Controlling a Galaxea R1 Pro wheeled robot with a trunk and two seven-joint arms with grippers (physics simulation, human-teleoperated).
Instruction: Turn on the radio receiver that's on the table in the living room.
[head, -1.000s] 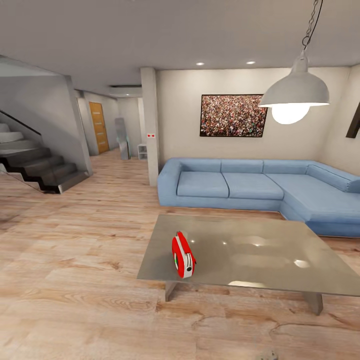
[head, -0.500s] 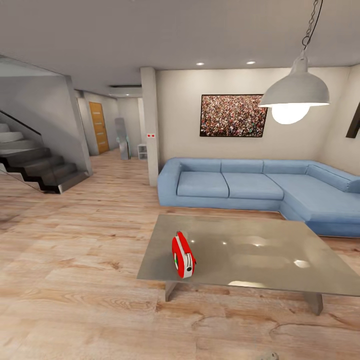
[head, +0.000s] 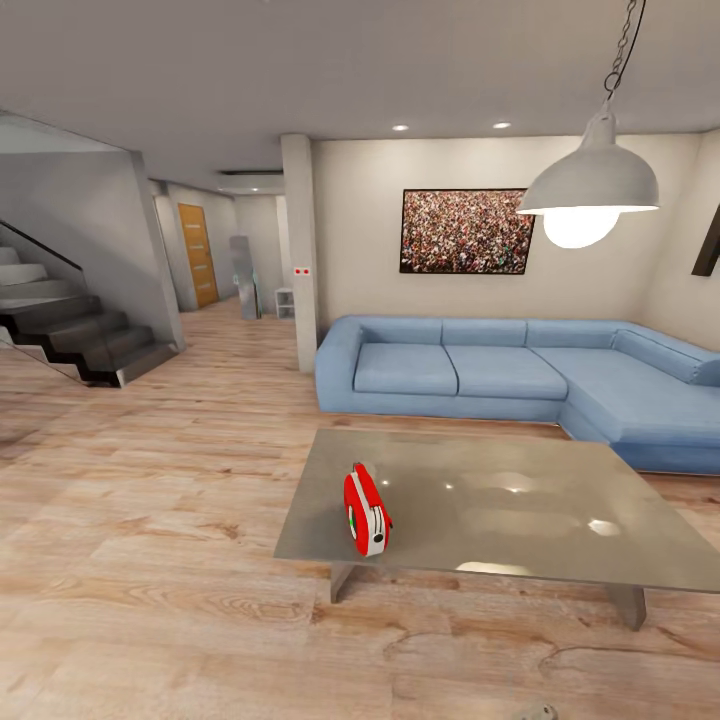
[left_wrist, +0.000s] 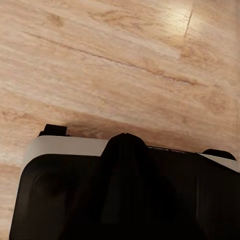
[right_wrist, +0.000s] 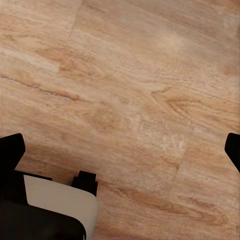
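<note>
Nothing shifts between pictures: your base sits well short of the table (head: 520, 500), radio (head: 366, 510) upright there. Right gripper (right_wrist: 120, 150) apart; left can't tell.

We're in a home's living room: blue corner sofa (head: 520, 375), low table (head: 520, 505), hanging lamp (head: 590, 190), framed picture (head: 465, 231), plank floor (head: 150, 520), stairs (head: 70, 335) beside a hallway door (head: 198, 254).
</note>
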